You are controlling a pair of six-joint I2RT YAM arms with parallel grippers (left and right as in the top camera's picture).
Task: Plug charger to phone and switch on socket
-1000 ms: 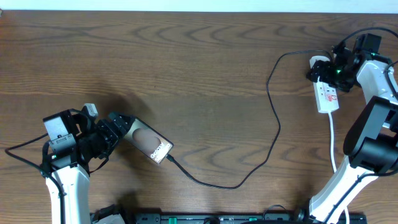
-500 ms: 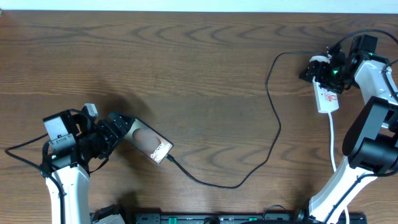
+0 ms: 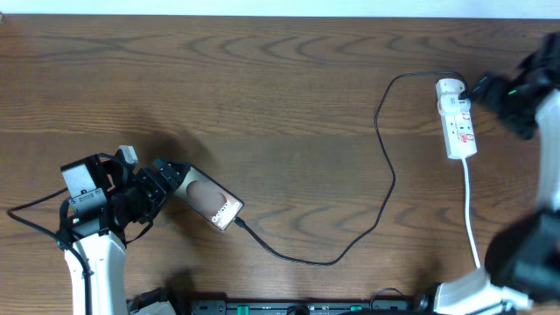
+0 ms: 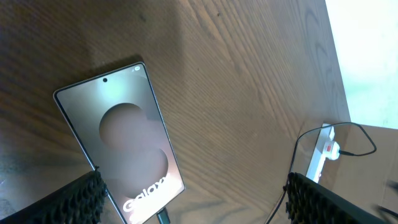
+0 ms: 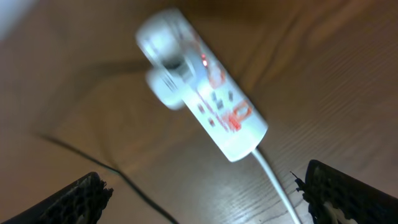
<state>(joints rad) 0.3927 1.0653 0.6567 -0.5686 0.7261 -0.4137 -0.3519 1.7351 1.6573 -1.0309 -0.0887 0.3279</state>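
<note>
Wooden table (image 3: 262, 87) carries the phone (image 3: 213, 202) with the charger (image 3: 385, 175) plugged in, the spread left gripper (image 3: 171, 185) flanking it, probably as a steadying guard, while the right gripper (image 3: 490, 91), likewise spread, moves quickly up and away from the socket (image 3: 457, 122).

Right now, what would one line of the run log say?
phone: charger plugged in | left gripper: open, by phone | right gripper: open, apart from socket | socket: on/off unclear
</note>
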